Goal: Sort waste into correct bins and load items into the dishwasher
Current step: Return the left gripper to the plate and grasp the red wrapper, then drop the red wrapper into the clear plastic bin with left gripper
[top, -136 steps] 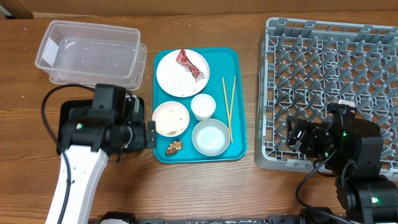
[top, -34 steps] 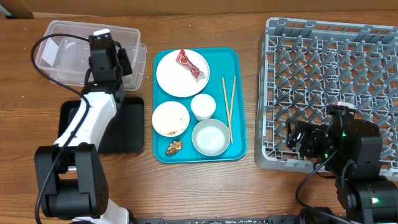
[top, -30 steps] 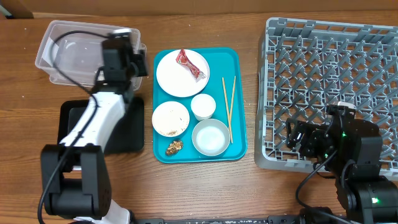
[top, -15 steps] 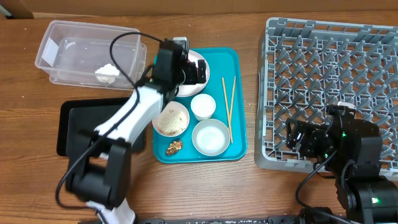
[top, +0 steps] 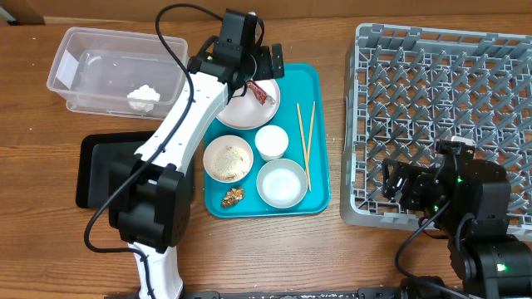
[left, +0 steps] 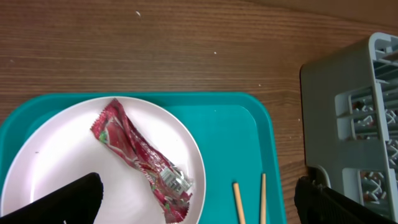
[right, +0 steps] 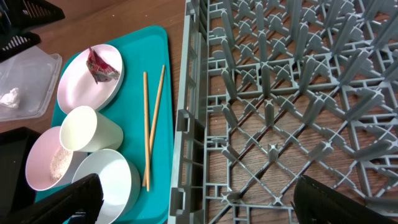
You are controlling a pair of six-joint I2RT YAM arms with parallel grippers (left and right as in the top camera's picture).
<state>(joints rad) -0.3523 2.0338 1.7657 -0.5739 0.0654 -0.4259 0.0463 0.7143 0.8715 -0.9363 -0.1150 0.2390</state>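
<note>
My left gripper (top: 263, 61) hovers open and empty over the white plate (left: 62, 168) on the teal tray; the crumpled red wrapper (left: 142, 163) lies between its wide-set fingers (left: 68, 202). A white tissue wad (top: 143, 95) rests inside the clear tub (top: 83, 58). Beside the plate are a bowl with rice grains (top: 229, 158), a white cup (top: 271, 142), an empty bowl (top: 281, 182), a brown scrap (top: 233, 197) and two chopsticks (top: 306, 141). My right gripper (right: 199, 205) stands open above the near-left corner of the grey dish rack (right: 280, 93), holding nothing.
The black tray (top: 104, 170) lies on the table in front of the tub, left of the teal tray (top: 316, 108). The rack's left wall (left: 354, 112) rises just right of the teal tray. My left arm stretches diagonally over the gap between the two trays.
My left gripper has swung right from above the clear tub to over the plate, jaws opened wide. The tissue wad now lies in the tub. The right arm has not moved.
</note>
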